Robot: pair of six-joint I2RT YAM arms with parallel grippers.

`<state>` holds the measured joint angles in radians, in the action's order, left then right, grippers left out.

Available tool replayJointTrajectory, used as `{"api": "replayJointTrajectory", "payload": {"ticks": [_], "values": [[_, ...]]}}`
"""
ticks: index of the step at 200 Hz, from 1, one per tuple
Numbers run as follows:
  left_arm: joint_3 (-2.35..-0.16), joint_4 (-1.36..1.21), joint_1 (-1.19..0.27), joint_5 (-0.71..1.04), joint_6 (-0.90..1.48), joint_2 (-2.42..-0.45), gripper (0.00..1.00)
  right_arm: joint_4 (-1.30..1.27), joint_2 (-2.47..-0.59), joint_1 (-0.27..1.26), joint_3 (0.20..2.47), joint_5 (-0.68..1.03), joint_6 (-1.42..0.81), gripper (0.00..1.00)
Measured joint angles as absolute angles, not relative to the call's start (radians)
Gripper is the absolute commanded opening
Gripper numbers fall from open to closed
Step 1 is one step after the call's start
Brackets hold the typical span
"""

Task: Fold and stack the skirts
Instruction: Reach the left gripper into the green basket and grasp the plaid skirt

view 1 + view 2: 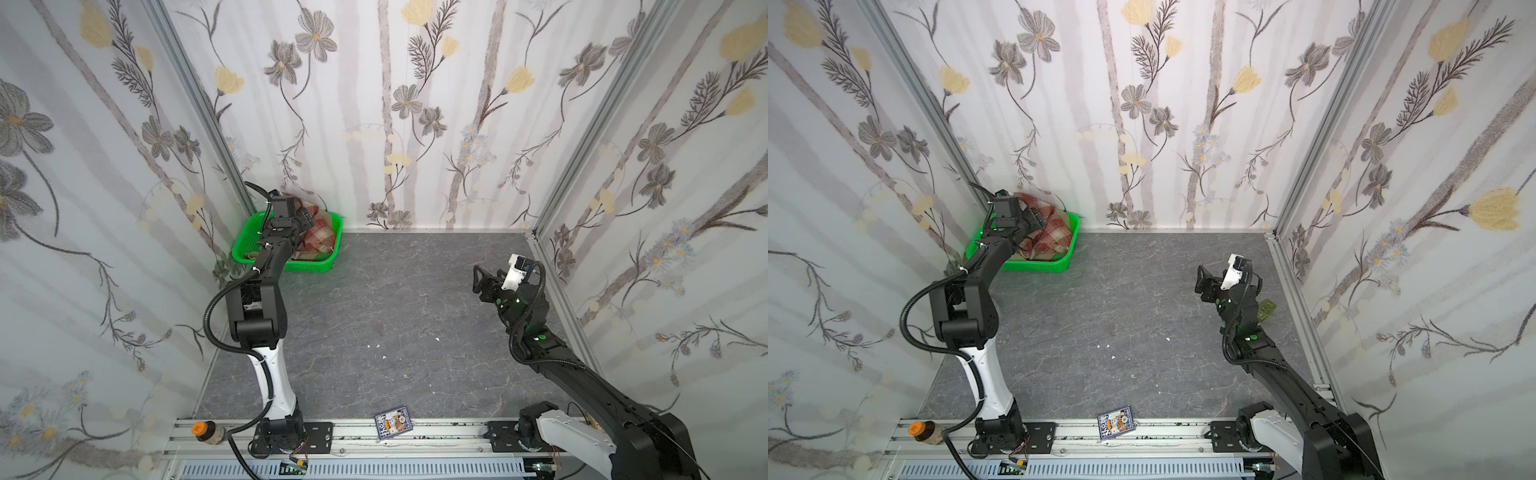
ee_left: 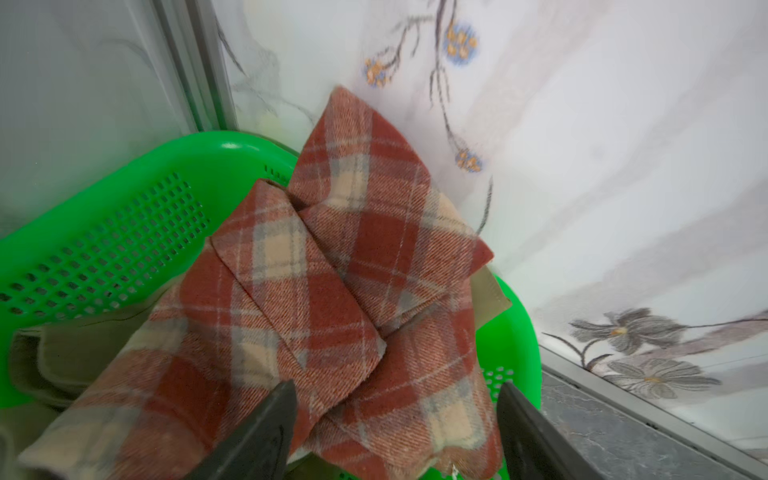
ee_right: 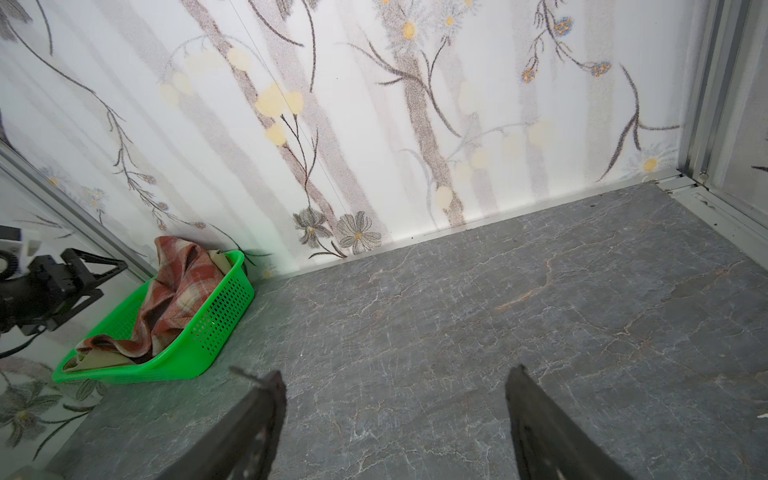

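The left tool point(image 2: 395, 399) stands apart just over the plaid skirt point(image 2: 332, 270), which lies on the khaki skirt point(image 2: 62, 357) in the green basket point(image 2: 104, 232); the right tool point(image 3: 395, 382), also apart, hangs over the counter point(image 3: 498, 311), well away

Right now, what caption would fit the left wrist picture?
Open left gripper poised over the plaid skirt heaped in the green basket, khaki skirt underneath.

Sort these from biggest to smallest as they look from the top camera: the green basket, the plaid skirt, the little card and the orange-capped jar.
1. Basket
2. Plaid skirt, which lies inside the basket
3. Card and jar: they look about alike, and both sit nearer the camera, so I won't rank them.
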<state>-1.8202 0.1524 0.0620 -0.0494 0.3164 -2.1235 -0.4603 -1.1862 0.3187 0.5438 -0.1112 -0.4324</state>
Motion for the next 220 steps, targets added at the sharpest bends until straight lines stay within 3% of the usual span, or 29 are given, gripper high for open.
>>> {"api": "replayJointTrajectory", "payload": {"ticks": [83,159,194,220], "values": [[-1.985,0.200,0.075,-0.076,0.268,-2.322,0.62,-0.445,-1.148,0.319,0.548,-0.155,-0.437,0.88],[-2.016,0.204,0.076,-0.106,0.242,-2.369,0.61,-0.441,-1.139,0.319,0.548,-0.176,-0.437,0.90],[-2.016,0.204,0.076,-0.109,0.236,-2.376,0.37,-0.440,-1.136,0.319,0.548,-0.183,-0.445,0.91],[-2.016,0.205,0.076,-0.118,0.231,-2.378,0.00,-0.438,-1.133,0.319,0.549,-0.189,-0.453,0.91]]}}
